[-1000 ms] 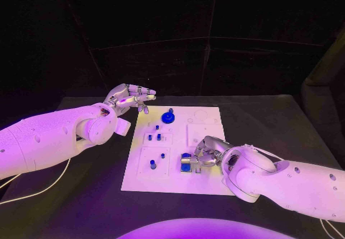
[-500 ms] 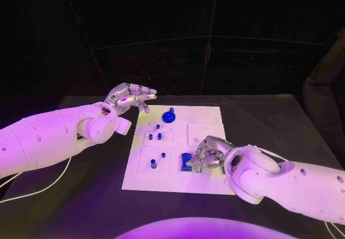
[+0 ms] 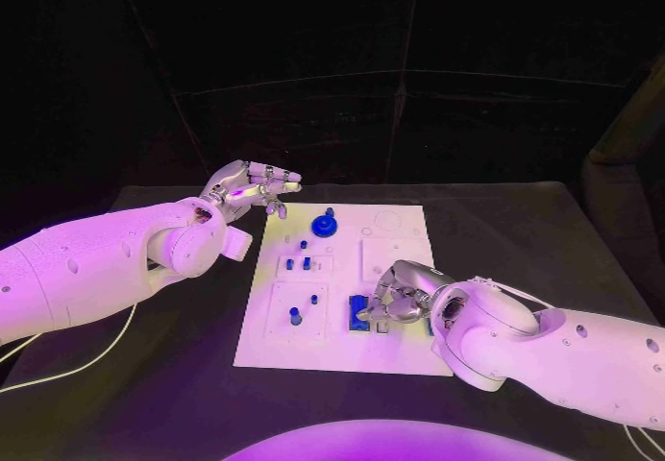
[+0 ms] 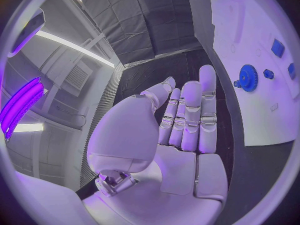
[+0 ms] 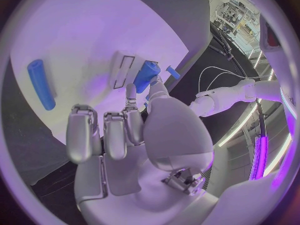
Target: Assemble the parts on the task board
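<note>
light: violet wash, dim, black backdrop | glare: task board shone brightest | source: glowing strip lamps at the edges of the wrist views | wrist views: edges bent, rim dark

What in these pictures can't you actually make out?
- Head view: the right hand covers part of the blue part under it, so the seating is unclear.
- Right wrist view: whether fingers grip that blue part is unclear.
- Head view: the small blue parts on the task board are too small to identify.

Black table; white cable near left edge.
</note>
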